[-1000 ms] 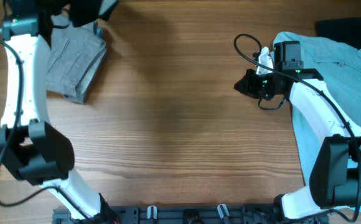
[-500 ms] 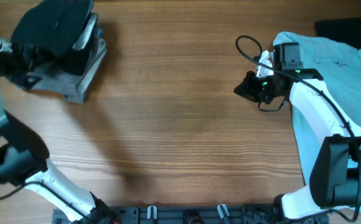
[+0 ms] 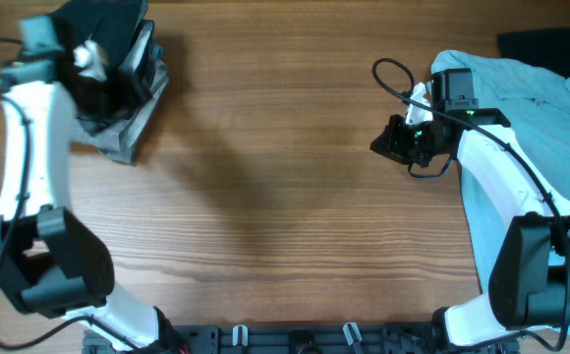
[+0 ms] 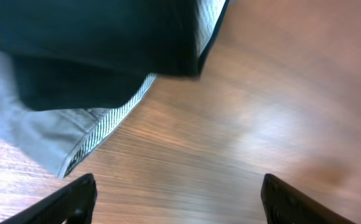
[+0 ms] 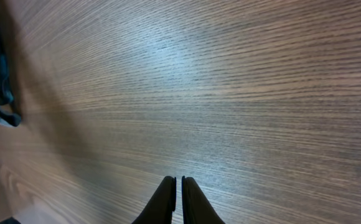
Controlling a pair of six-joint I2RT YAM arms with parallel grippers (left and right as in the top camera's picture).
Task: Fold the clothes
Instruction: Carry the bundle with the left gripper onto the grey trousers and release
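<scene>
Two garments sat stacked at the far left of the counter (image 3: 265, 197). The black shorts (image 3: 93, 28) were on top with white lining showing at their right edge, and the grey shorts (image 3: 133, 118) lay beneath, sticking out toward the near side. The left fingers (image 4: 78, 198) stood wide apart and empty over bare wood just beside that stack. The left arm crossed part of the stack in the overhead view.

Along the right edge a light blue T-shirt (image 3: 550, 108) lay rumpled, partly under the right arm, with a dark cloth (image 3: 545, 44) at the far right corner behind it. The right fingers (image 5: 167, 200) were pressed together, holding nothing, above open wood left of the T-shirt. A black cable (image 3: 388, 69) looped off that wrist. The counter was brown wood grain, and a black rail (image 3: 295, 339) ran along its near edge.
</scene>
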